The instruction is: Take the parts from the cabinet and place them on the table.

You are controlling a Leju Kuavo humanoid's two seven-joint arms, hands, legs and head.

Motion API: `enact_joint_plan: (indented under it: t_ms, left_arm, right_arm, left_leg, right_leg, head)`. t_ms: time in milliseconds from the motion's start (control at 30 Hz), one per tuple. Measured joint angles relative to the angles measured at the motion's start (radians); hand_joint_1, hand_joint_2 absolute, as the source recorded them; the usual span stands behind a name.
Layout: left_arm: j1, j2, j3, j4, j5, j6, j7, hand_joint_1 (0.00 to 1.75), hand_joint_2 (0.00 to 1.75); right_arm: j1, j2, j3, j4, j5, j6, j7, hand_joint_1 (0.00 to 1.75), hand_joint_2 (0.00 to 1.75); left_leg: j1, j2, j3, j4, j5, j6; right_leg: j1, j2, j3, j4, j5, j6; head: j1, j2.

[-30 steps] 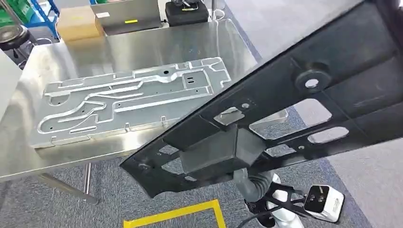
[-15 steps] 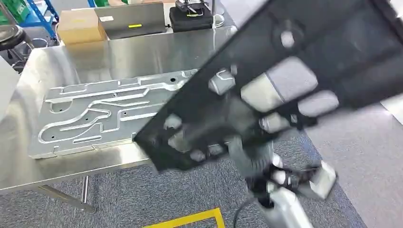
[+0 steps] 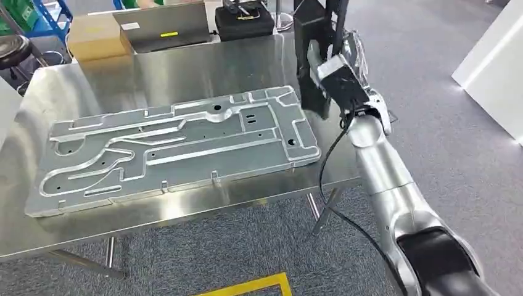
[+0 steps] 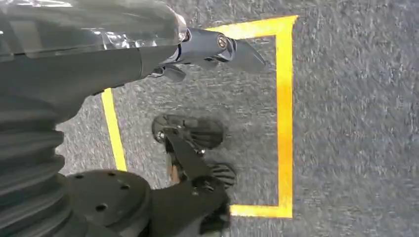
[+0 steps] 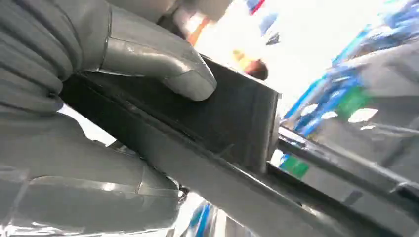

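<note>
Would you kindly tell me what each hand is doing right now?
Left hand: holding nothing.
Right hand: holding the black panel.

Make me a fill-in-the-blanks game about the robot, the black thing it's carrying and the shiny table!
1. The right hand grips a part whose colour is ____.
2. The silver plate lies flat on the metal ____.
3. The black part is held ____, standing almost on end, not flat.
4. The yellow tape is stuck on the ____.

Missing words: black; table; upright; floor
</note>
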Motion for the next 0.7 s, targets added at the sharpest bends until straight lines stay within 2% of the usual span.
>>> enact_joint_plan:
  t_ms: [33,67,100,167,200,233,300,333,367,400,433,500,533,567,600,633,667,700]
  left_arm:
    - [0.0,0.0,-0.002,0.0,0.0,0.0,0.002,0.0,1.75]
    - [0.0,0.0,-0.003,0.0,-0.002,0.0,0.003,0.0,1.75]
    - [0.0,0.0,-0.003,0.0,-0.002,0.0,0.004,0.0,1.75]
    - [-0.003,0.0,-0.004,0.0,-0.001,0.0,0.005,0.0,1.75]
    - [-0.003,0.0,-0.004,0.0,-0.001,0.0,0.005,0.0,1.75]
    - [-0.005,0.0,-0.005,0.0,-0.002,0.0,0.005,0.0,1.75]
    - [-0.003,0.0,-0.005,0.0,-0.002,0.0,0.006,0.0,1.75]
    - [-0.002,0.0,-0.005,0.0,-0.002,0.0,0.005,0.0,1.75]
    - [-0.003,-0.001,-0.005,0.0,-0.002,0.0,0.006,0.0,1.75]
    - [-0.004,-0.004,-0.005,0.0,-0.001,0.0,0.006,0.0,1.75]
    - [-0.005,-0.004,-0.005,0.0,-0.001,0.0,0.006,0.0,1.75]
    - [-0.009,-0.004,-0.005,0.0,-0.002,0.0,0.005,0.0,1.75]
    - [-0.011,-0.004,-0.006,0.0,-0.002,-0.002,0.003,0.0,1.75]
    - [-0.013,-0.004,-0.008,0.0,-0.006,-0.006,-0.001,0.0,1.75]
    - [-0.017,-0.005,-0.01,0.0,-0.009,-0.011,-0.006,0.0,1.75]
    - [-0.023,-0.007,-0.014,0.0,-0.013,-0.017,-0.007,0.0,1.75]
    - [-0.029,-0.01,-0.018,0.0,-0.014,-0.021,-0.009,0.0,1.75]
    - [-0.033,-0.013,-0.022,0.0,-0.014,-0.024,-0.012,0.0,1.75]
  right_arm:
    - [-0.031,0.0,0.018,0.048,0.043,-0.009,0.012,1.75,1.75]
    - [-0.054,0.003,0.037,0.086,0.073,-0.011,0.018,1.75,1.75]
    - [-0.072,0.01,0.05,0.115,0.084,-0.011,0.023,1.75,1.75]
    - [-0.097,0.023,0.067,0.161,0.093,-0.015,0.028,1.75,1.75]
    - [-0.107,0.026,0.073,0.18,0.094,-0.018,0.028,1.75,1.75]
    - [-0.12,0.027,0.078,0.2,0.095,-0.024,0.028,1.75,1.75]
    - [-0.129,0.031,0.085,0.225,0.098,-0.025,0.027,1.75,1.75]
    - [-0.131,0.031,0.087,0.232,0.098,-0.025,0.027,1.75,1.75]
    - [-0.136,0.032,0.09,0.239,0.1,-0.025,0.028,1.75,1.75]
    - [-0.141,0.032,0.091,0.245,0.125,-0.02,0.032,1.75,1.75]
    - [-0.156,0.036,0.102,0.258,0.169,-0.006,0.045,1.75,1.75]
    - [-0.19,0.059,0.154,0.323,0.318,0.035,0.099,1.75,1.75]
    - [-0.2,0.08,0.188,0.362,0.394,0.062,0.131,1.75,1.75]
    - [-0.204,0.105,0.231,0.4,0.468,0.097,0.157,1.75,1.75]
    - [-0.207,0.134,0.28,0.441,0.537,0.141,0.179,1.75,1.75]
    - [-0.203,0.165,0.33,0.479,0.59,0.171,0.192,1.75,1.75]
    - [-0.198,0.189,0.374,0.515,0.621,0.191,0.2,1.75,1.75]
    - [-0.191,0.213,0.412,0.546,0.635,0.206,0.206,1.75,1.75]
  left_leg:
    - [0.002,0.0,-0.035,0.046,-0.006,-0.004]
    - [0.003,0.0,-0.049,0.046,0.01,-0.006]
    - [0.004,0.0,-0.041,0.004,0.047,-0.006]
    - [0.004,0.001,0.019,-0.166,0.161,-0.001]
    - [0.003,0.001,0.043,-0.236,0.192,0.007]
    - [-0.005,0.001,0.041,-0.257,0.157,0.012]
    - [-0.006,0.0,0.044,-0.25,0.178,0.025]
    - [-0.006,-0.001,0.044,-0.251,0.178,0.028]
    - [0.003,0.001,0.051,-0.26,0.183,0.035]
    - [0.004,-0.001,0.056,-0.265,0.185,0.039]
    - [0.004,0.0,0.057,-0.266,0.183,0.043]
    - [0.003,0.001,0.06,-0.266,0.18,0.046]
    - [0.004,0.003,0.061,-0.266,0.177,0.045]
    - [0.004,0.004,0.064,-0.266,0.175,0.044]
    - [0.004,0.006,0.068,-0.265,0.172,0.043]
    - [0.004,0.006,0.072,-0.265,0.169,0.041]
    - [0.004,0.004,0.076,-0.265,0.166,0.039]
    - [0.004,0.0,0.078,-0.264,0.164,0.034]
  right_leg:
    - [0.0,0.002,0.001,0.001,-0.002,0.0]
    - [0.0,0.004,0.005,0.001,-0.004,0.0]
    - [0.0,0.006,0.01,0.002,-0.009,0.002]
    - [0.0,0.006,0.023,0.006,-0.02,0.008]
    - [0.0,0.004,0.026,0.007,-0.026,0.012]
    - [0.003,0.003,0.023,0.011,-0.025,0.016]
    - [0.004,0.002,0.018,0.009,-0.029,0.028]
    - [0.003,0.001,0.021,0.007,-0.029,0.032]
    - [0.007,0.001,0.021,0.009,-0.034,0.039]
    - [0.002,0.002,0.016,0.028,-0.048,0.043]
    - [0.001,0.001,-0.01,0.079,-0.079,0.046]
    - [-0.004,0.001,-0.098,0.246,-0.147,0.053]
    - [-0.006,0.001,-0.136,0.31,-0.16,0.055]
    - [-0.008,0.0,-0.151,0.326,-0.151,0.055]
    - [-0.01,0.0,-0.142,0.294,-0.118,0.055]
    - [-0.012,-0.001,-0.112,0.228,-0.074,0.053]
    - [-0.012,-0.001,-0.069,0.133,-0.023,0.049]
    - [-0.012,-0.001,-0.031,0.049,0.015,0.042]
  head:
    - [0.0,0.0]
    - [0.0,0.0]
    - [0.0,0.0]
    - [0.0,0.0]
    - [0.0,0.0]
    - [0.0,0.0]
    - [0.0,0.0]
    - [0.0,0.0]
    - [0.0,0.0]
    - [0.0,0.0]
    - [0.0,0.0]
    - [0.0,0.0]
    - [0.0,0.0]
    - [0.0,0.0]
    - [0.0,0.0]
    - [0.0,0.0]
    - [0.0,0.0]
    - [0.0,0.0]
